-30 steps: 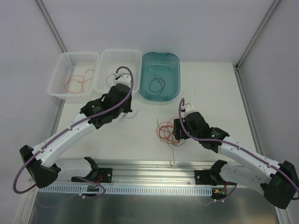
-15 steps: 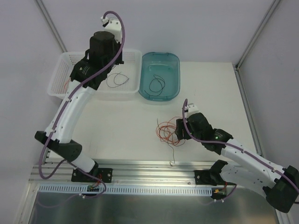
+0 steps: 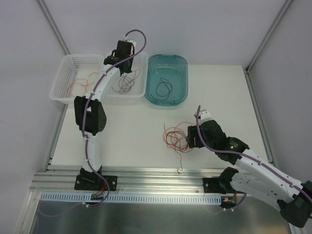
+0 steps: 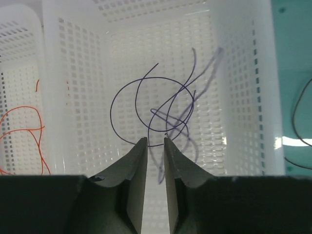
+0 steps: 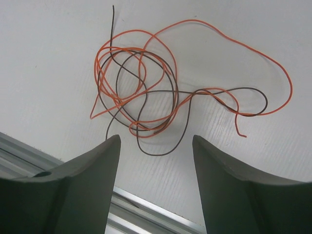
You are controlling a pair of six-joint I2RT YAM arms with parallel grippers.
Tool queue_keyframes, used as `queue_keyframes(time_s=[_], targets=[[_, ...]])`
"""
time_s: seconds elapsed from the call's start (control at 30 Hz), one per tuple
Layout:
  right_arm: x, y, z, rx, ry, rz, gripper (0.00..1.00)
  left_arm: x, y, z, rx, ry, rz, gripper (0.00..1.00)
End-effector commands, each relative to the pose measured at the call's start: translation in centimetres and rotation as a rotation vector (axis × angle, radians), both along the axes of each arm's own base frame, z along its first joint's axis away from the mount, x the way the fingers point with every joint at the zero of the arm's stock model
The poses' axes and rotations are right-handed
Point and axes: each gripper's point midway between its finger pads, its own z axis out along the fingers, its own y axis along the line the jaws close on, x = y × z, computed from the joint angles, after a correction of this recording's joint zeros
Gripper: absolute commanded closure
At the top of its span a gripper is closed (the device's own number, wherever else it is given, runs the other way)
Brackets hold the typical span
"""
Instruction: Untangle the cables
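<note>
- The white desk (image 3: pixel 126 141) stood between pale walls, with a metal rail (image 3: pixel 156 176) along its near edge where both arms were bolted.
- On the desk, right of centre and near the rail, we saw a tangle of cables (image 5: pixel 141 97). Its red-orange and black strands were looped through one another and lay flat on the surface.
- The right gripper (image 5: pixel 155 140) hovered over the right side of the tangle with its jaws wide apart. Nothing was between them, and we saw no strand touching them.
- A loose black cable (image 4: pixel 161 114) curled in several loops inside the middle basket (image 3: pixel 143 68), a white perforated one at the far side of the desk.
- The left gripper (image 4: pixel 155 141) pointed down into that basket with its jaws only a narrow slit apart, and the white basket floor showed through the gap. The cable's lowest loop ran right by the fingertips; we could not tell whether it touched them.
- A red-orange cable (image 3: pixel 82 87) lay in the left basket (image 3: pixel 63 73), which stood side by side with the middle one.
- Another black cable (image 3: pixel 164 88) lay looped in the teal tub (image 3: pixel 178 73), just to the right of the middle basket.
- The left arm (image 3: pixel 90 117) stretched from the rail across the desk to the baskets. The right arm (image 3: pixel 253 163) lay low along the near right side.
</note>
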Motion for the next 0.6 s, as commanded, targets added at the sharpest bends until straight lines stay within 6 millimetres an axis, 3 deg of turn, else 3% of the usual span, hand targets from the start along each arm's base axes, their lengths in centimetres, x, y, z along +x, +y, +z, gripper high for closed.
queue_keyframes(time_s=[0.0,0.07,0.1,0.13,0.17,0.23,0.27,0.33,0.37,0.4,0.43,0.47,0.5,0.53,0.57], targets=[[-0.1,-1.0,0.5,-0.016,-0.019,-0.031,0.35,0.9,0.3,2.2,-0.044,-0.069,0.002,0.79],[-0.1,-1.3,0.6,-0.018,-0.026,-0.038,0.35,0.4,0.7,2.6,-0.036,-0.071,0.015,0.7],[-0.2,-1.3,0.5,-0.018,-0.024,-0.039,0.35,0.1,0.8,2.9,-0.04,-0.076,0.015,0.6],[-0.2,-1.3,0.5,-0.017,-0.024,-0.04,0.35,-0.2,0.8,2.8,-0.04,-0.072,0.016,0.58],[-0.2,-1.3,0.4,-0.018,-0.023,-0.04,0.35,-0.8,1.0,4.2,-0.05,-0.094,0.019,0.54],[-0.1,-1.3,0.5,-0.021,-0.023,-0.04,0.35,-1.8,1.1,4.8,-0.068,-0.096,0.022,0.39],[-0.1,-1.2,0.6,-0.019,-0.022,-0.039,0.36,-2.7,1.0,6.7,-0.095,-0.126,0.011,0.32],[-0.1,-1.2,0.6,-0.012,-0.02,-0.042,0.35,-4.1,0.7,7.0,-0.135,-0.119,-0.001,0.16],[-0.1,-1.1,0.6,-0.009,-0.02,-0.041,0.35,-5.5,0.4,9.1,-0.175,-0.15,-0.025,0.11],[-0.1,-1.0,0.6,-0.007,-0.018,-0.041,0.35,-6.3,0.1,9.5,-0.193,-0.151,-0.046,0.06],[-0.2,-1.0,0.3,-0.008,-0.012,-0.043,0.35,-7.4,-0.3,8.7,-0.244,-0.121,-0.034,0.01],[-0.2,-0.9,0.1,-0.007,-0.005,-0.041,0.35,-9.0,-0.3,10.5,-0.283,-0.15,-0.044,0.01],[-0.2,-0.8,-0.3,-0.014,0.01,-0.042,0.35,-10.2,-1.2,10.6,-0.327,-0.136,-0.083,0.01],[-0.2,-0.8,-0.7,-0.018,0.02,-0.042,0.34,-11.5,-1.6,9.1,-0.355,-0.091,-0.085,0.01],[-0.2,-0.5,-0.9,-0.007,0.031,-0.043,0.34,-13.2,-1.8,10.5,-0.383,-0.116,-0.103,0.01]])
